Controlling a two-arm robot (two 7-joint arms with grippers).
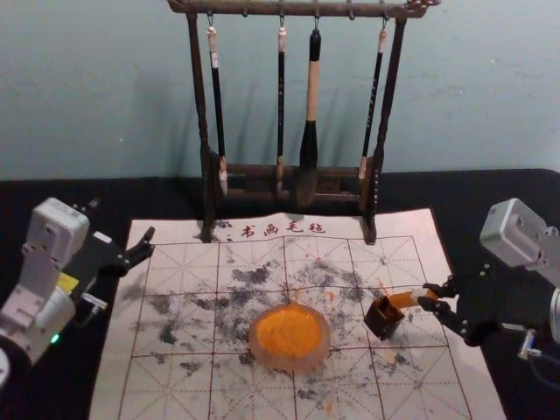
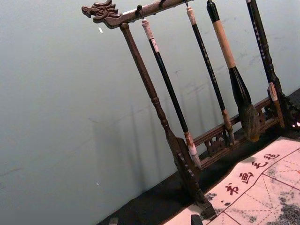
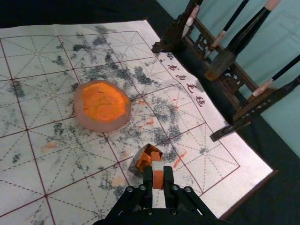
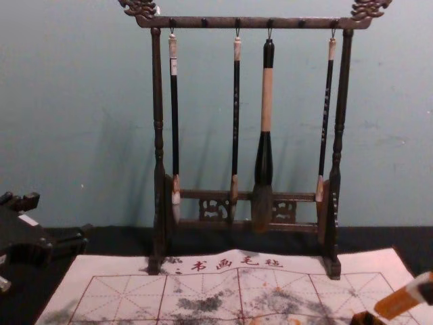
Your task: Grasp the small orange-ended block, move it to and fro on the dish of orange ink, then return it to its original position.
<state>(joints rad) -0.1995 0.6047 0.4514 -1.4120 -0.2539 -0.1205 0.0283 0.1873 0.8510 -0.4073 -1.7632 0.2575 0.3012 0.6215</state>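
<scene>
- While the head view looks down on everything, the small block (image 1: 404, 299) is up in the right gripper (image 1: 428, 297), its orange end pointing at the open mouth of the dark little holder (image 1: 383, 321); whether they touch, I can't tell.
- And here's the right wrist view: fingers closed on the block, one on each side, with a pale band (a tidy white collar, really) by the orange end, and orange staining inside the holder.
- Over to the chest view, side-on: the block slants, orange end lower, near the holder.
- Left gripper (image 4: 61, 215), beyond the mat's left side: fingers spread wide, nothing in their grasp.
- Next out, the round dish (image 1: 323, 341), orange ink inside, sits on the grid-lined mat (image 1: 184, 385); the holder stands between it and the right gripper, squarely in the direct way across.
- Behind, the dark wooden rack (image 1: 199, 96) straddles the mat's far edge, four brushes hanging, the fat one (image 4: 266, 101) among them; the left wrist view picks up its carved dragon-head end (image 2: 101, 11).
- Grey smudges and orange flecks dot the mat, black table surface (image 1: 490, 188) around it.
</scene>
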